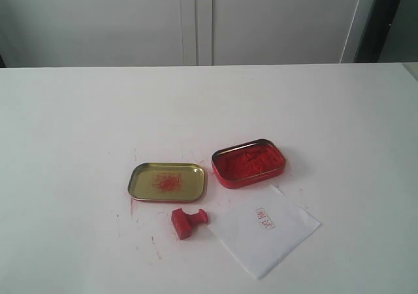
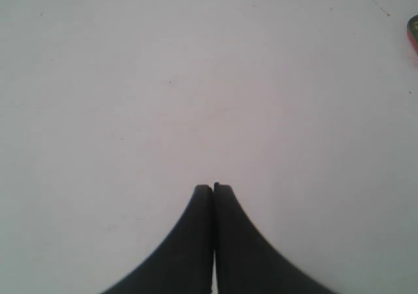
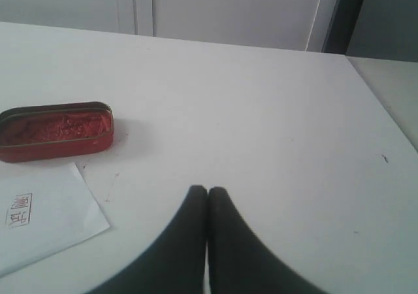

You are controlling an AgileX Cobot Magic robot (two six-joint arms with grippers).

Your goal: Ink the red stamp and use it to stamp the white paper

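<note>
Right wrist view: right end effector (image 3: pixel 208 191) closed.

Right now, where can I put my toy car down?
Bare table behind the ink tin and its lid, and strips left of the lid and right of the white paper. Crowded between lid, red stamp and paper.

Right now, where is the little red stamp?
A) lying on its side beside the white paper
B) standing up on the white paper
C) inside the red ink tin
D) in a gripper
A: the red stamp lies on its side, knob pointing sideways, just off the edge of the white paper.
</note>
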